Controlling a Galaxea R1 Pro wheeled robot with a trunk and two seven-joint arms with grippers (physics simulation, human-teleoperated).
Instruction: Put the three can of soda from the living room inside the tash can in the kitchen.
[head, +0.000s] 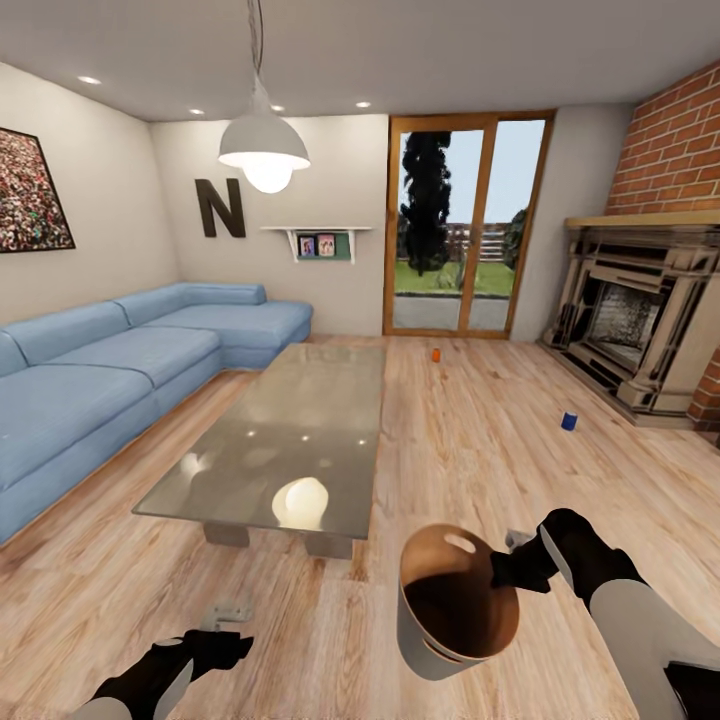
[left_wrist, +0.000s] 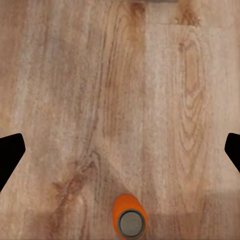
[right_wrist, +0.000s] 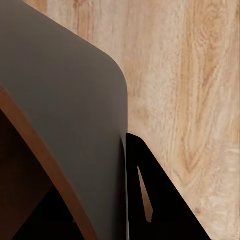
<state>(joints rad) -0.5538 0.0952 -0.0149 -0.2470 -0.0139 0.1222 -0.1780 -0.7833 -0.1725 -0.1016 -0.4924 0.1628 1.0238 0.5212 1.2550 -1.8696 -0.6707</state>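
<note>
- We are in the living room with the light wood floor (head: 480, 440), the blue corner sofa (head: 120, 370), the glass coffee table (head: 290, 430) and the red-brick fireplace (head: 640, 330).
- Our right hand (head: 515, 560) is clenched on the rim of a round bin, grey outside and brown inside (head: 455, 605). We think this is the trash can, carried here from the kitchen. In the right wrist view its grey wall (right_wrist: 65, 115) sits right against one black finger (right_wrist: 150, 200).
- The bin looks empty. We see no can in it, so we think none is put away yet.
- Our left hand (head: 228, 618) is released and hangs low over the floor. In the left wrist view its two black fingertips (left_wrist: 10, 155) stand far apart with nothing between them.
- Under that hand, a bright orange soda can with a silvery top (left_wrist: 130, 217) stands upright on the floor. It is near, but the fingers do not touch it.
- A second small orange can (head: 436, 354) stands on the floor past the far end of the coffee table, near the wood-framed glass doors (head: 465, 225).
- A small dark blue can (head: 569, 421) stands on the floor near the fireplace, well apart from the orange one.
- What is left, we think: pick up each of the three cans, drop them in the bin, and bring the bin to the kitchen.
</note>
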